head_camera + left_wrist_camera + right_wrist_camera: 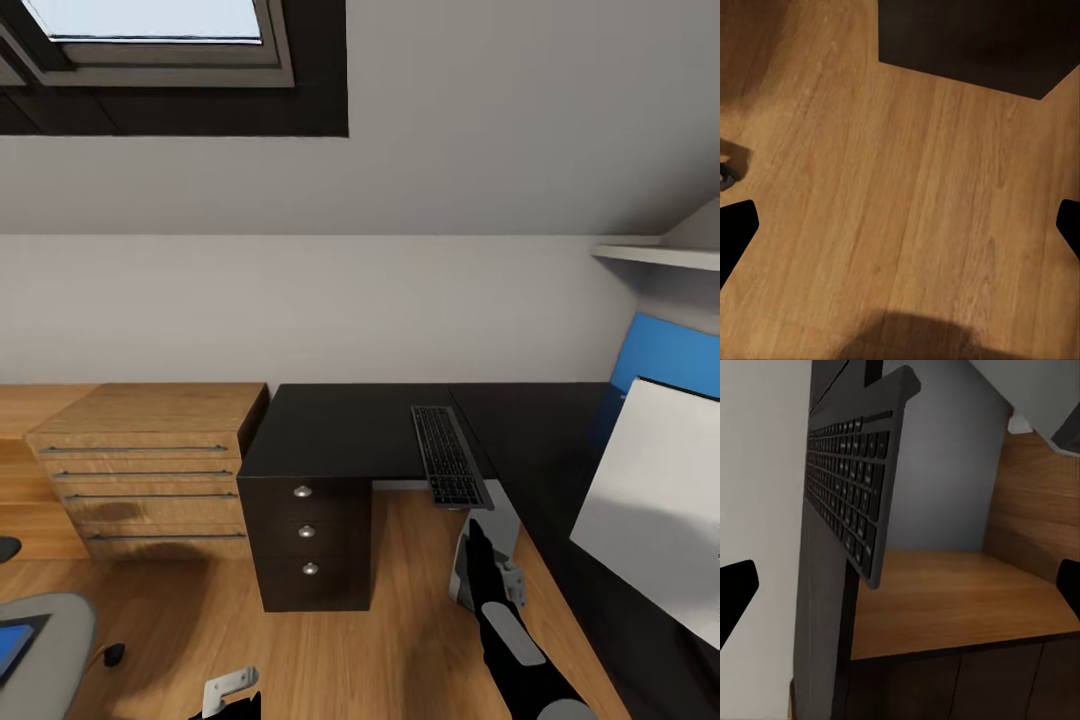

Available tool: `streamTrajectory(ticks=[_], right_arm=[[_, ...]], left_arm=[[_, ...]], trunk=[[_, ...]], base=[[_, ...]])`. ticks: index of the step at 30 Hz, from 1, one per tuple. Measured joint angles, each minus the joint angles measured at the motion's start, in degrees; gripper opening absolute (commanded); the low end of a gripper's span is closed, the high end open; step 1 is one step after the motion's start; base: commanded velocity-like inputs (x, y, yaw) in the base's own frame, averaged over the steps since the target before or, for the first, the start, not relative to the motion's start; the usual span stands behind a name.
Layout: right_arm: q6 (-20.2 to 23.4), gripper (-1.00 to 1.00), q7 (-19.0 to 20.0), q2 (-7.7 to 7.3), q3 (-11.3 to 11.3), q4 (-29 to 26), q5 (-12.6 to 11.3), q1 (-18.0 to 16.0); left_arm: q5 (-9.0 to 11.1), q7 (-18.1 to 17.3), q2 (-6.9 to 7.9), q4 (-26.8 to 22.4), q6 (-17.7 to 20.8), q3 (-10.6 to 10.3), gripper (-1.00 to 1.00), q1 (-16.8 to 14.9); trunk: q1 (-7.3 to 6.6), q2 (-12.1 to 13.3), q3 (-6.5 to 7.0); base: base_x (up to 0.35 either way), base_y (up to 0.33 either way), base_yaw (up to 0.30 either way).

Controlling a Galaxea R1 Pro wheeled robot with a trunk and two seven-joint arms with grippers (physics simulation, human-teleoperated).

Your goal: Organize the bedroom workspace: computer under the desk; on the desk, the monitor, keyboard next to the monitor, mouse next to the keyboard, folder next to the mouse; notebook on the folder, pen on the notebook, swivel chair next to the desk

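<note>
The keyboard [448, 455] lies on the black desk [340, 425], and its near end juts out past the desk's inner edge. My right gripper [478, 548] hangs just below that jutting end, open and empty. In the right wrist view the keyboard [851, 502] is close ahead of the right gripper [900, 592]. The monitor [655, 500] stands on the desk at the right, white back toward me. A pale grey box, maybe the computer [502, 520], shows under the desk behind my right gripper. The swivel chair [45, 625] holds the blue folder [12, 645]. My left gripper [232, 690] is open over bare floor [907, 187].
A light wooden drawer chest [150, 465] stands left of the desk's black drawer unit [308, 535]. A small dark object [113, 655] lies on the wooden floor near the chair. A blue back panel [665, 355] and a wall shelf [655, 255] are at the right.
</note>
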Motion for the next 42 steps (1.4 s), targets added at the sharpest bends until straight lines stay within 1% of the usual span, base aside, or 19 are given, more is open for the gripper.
streamTrajectory(ticks=[6, 15, 19, 21, 24, 25, 26, 34, 36, 39, 42], right_arm=[[0.0, 1.00, 0.0, 0.15, 0.2, 2.6, 0.0, 0.0], [0.1, 1.00, 0.1, 0.32, 0.3, 8.4, 0.1, 0.0], [0.1, 1.00, 0.2, 0.44, 1.1, 11.9, 0.3, 0.0], [0.1, 1.00, 0.2, 0.47, 1.9, 13.4, 0.6, 0.0], [0.2, 1.00, 0.3, 0.51, 3.8, 15.6, 1.4, 0.0], [0.2, 1.00, 0.3, 0.51, 4.6, 16.3, 1.7, 0.0], [0.1, 1.00, 0.2, 0.51, 6.3, 17.4, 2.2, 0.0], [-0.1, 1.00, 0.2, 0.50, 12.0, 22.4, 3.1, 0.0], [-0.1, 1.00, 0.2, 0.51, 13.6, 24.5, 3.2, 0.0], [-0.1, 1.00, 0.2, 0.54, 14.8, 26.8, 3.3, 0.0], [-0.1, 1.00, 0.2, 0.57, 15.3, 28.9, 3.3, 0.0]], left_arm=[[0.0, 0.1, 0.03, 0.1, 0.0, 0.0, 1.00, 0.0], [0.0, 0.2, 0.22, 0.1, 0.0, 0.0, 1.00, 0.0], [-0.1, 0.2, 0.31, 0.1, 0.0, 0.0, 1.00, 0.0], [-0.1, 0.2, 0.33, 0.1, 0.0, 0.0, 1.00, 0.0], [-0.1, 0.2, 0.34, 0.1, 0.0, 0.0, 1.00, 0.0], [-0.1, 0.2, 0.34, 0.1, 0.0, 0.0, 1.00, 0.0], [-0.1, 0.2, 0.35, 0.1, 0.0, 0.0, 1.00, 0.0], [-0.1, 0.2, 0.35, 0.1, 0.0, 0.0, 1.00, 0.0], [-0.1, 0.2, 0.35, 0.2, 0.0, 0.0, 1.00, 0.0], [-0.1, 0.2, 0.35, 0.2, 0.0, 0.0, 1.00, 0.0], [-0.1, 0.2, 0.35, 0.2, 0.0, 0.0, 1.00, 0.0]], trunk=[[-1.32, 2.4, 1.08], [-1.32, 2.4, 1.08], [-1.33, 2.4, 1.08], [-1.32, 2.4, 1.08], [-1.32, 2.4, 1.08], [-1.32, 2.4, 1.08], [-1.33, 2.4, 1.08], [-1.32, 2.4, 1.08], [-1.32, 2.4, 1.08], [-1.32, 2.4, 1.08], [-1.32, 2.4, 1.08]], base=[[0.000, 0.000, 0.000], [0.000, 0.000, 0.000], [0.000, 0.000, 0.000], [0.000, 0.000, 0.000], [0.000, 0.000, 0.000], [0.000, 0.000, 0.000], [0.000, 0.000, 0.000], [0.000, 0.000, 0.000], [0.000, 0.000, 0.000], [0.000, 0.000, 0.000], [0.000, 0.000, 0.000]])
